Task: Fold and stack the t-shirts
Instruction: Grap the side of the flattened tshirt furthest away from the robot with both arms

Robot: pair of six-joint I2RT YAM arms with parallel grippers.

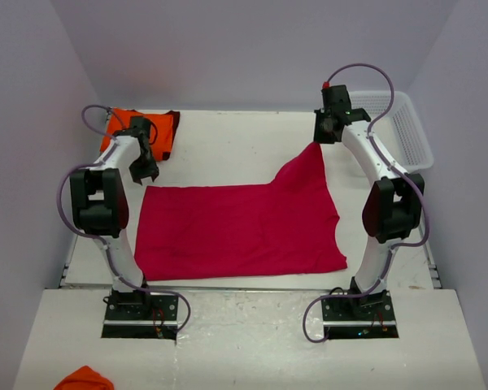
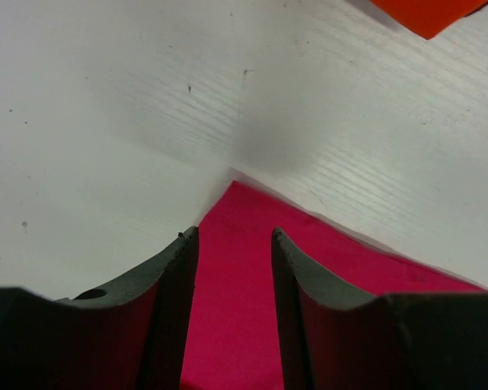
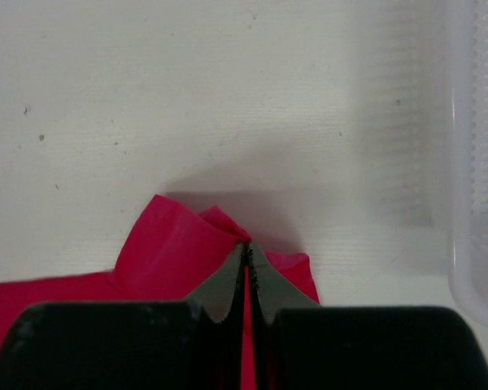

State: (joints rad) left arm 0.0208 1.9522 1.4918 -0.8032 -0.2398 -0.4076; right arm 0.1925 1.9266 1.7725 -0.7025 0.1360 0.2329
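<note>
The crimson-pink t-shirt lies spread across the middle of the table. My right gripper is shut on its far right corner and holds that corner lifted toward the back. My left gripper is open just over the shirt's far left corner, with the cloth showing between the fingers. The orange t-shirt with a dark maroon edge lies at the back left, behind the left arm; its tip shows in the left wrist view.
A white plastic lattice basket stands at the back right, right of my right gripper; its wall shows in the right wrist view. An orange cloth lump lies on the near ledge at the bottom left.
</note>
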